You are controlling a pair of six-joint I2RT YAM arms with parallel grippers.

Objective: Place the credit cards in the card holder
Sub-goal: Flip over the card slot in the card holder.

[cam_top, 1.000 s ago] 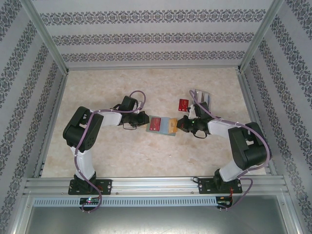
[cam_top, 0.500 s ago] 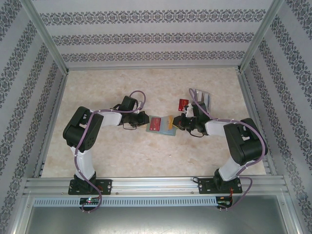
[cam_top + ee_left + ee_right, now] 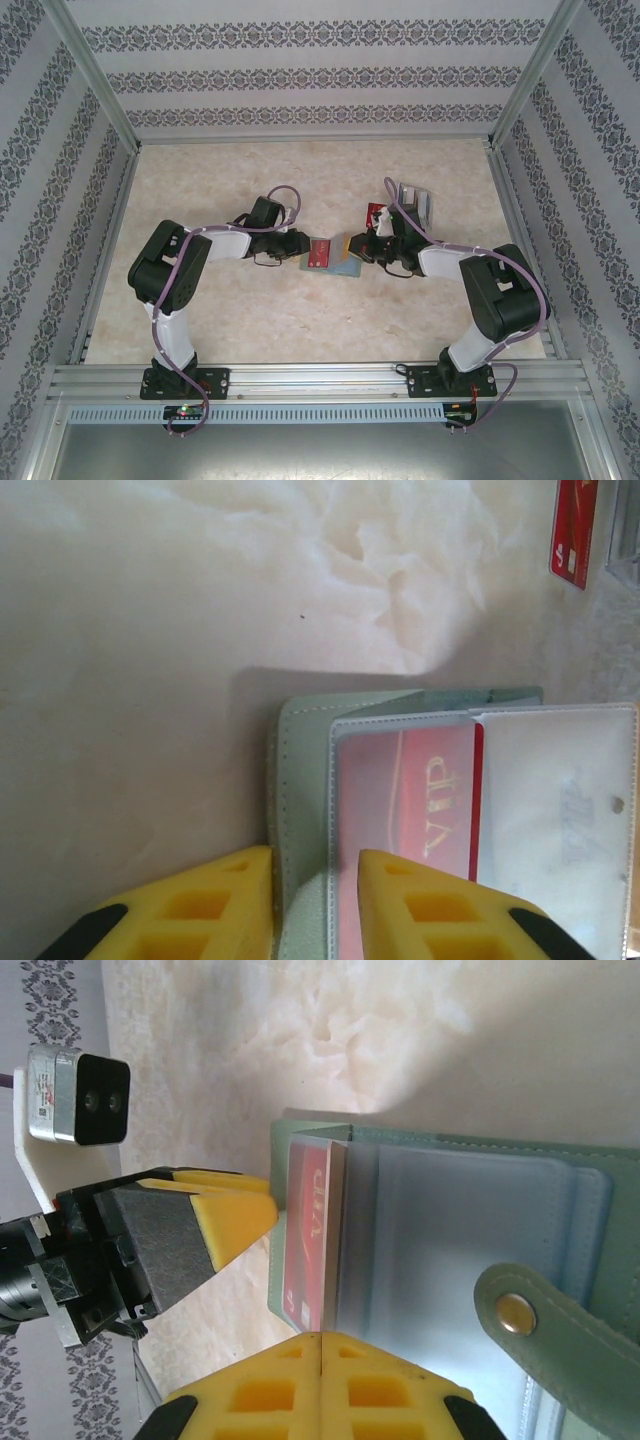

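Two grippers meet over the card holder point(image 3: 300, 780), which lies open on the marbled table point(image 3: 230, 180) between the arms. Left gripper point(image 3: 315, 895): yellow fingers parted, one just beside the holder's outer leaf, the other over its clear pocket; whether either presses down cannot be told. Right gripper point(image 3: 320, 1345): fingers closed together on a yellow-gold card point(image 3: 350, 244) (seen edge-on from the right wrist), held tilted at the holder's middle, just beside that pocket. A red card point(image 3: 430, 800) marked VIP sits inside the clear pocket. The holder's snap tab point(image 3: 540, 1310) lies on the right gripper's side. A second red card point(image 3: 377, 212) lies on the table beyond, near the clear slotted stand point(image 3: 415, 203).
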